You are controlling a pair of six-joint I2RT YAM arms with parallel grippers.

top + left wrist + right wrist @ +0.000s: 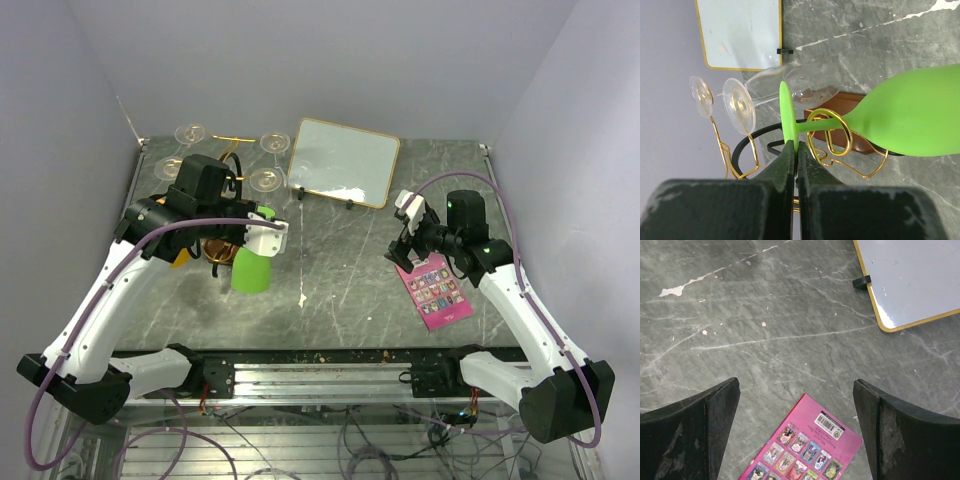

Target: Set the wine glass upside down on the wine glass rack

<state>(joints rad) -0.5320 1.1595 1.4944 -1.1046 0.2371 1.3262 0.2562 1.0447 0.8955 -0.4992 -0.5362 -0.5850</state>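
Left gripper (796, 146) is closed tight, clamped on the rim of the green wine glass (912, 117) foot (785, 112). The thin foot disc stands edge-on between the two fingers. The stem (812, 126) runs out from the foot and crosses a gold loop of the rack (842, 103); I can't tell whether it rests on the wire. The bowl lies past the loop, pointing away from the fingers. In the top view the glass (250, 270) hangs at the near side of the rack (232, 140), left part of the table (340, 280), under the left gripper (268, 235). Clear glasses (739, 105) are on the rack's arms, feet up. A gold-framed whiteboard (345, 160) lies behind, mid-table.

Right gripper (795, 390) has its fingers wide apart, holding nothing, and hovers over bare table by the top edge of a pink booklet (802, 450). Right side of the table, well apart from the rack. A whiteboard corner (912, 277) shows at upper right of the wrist view.
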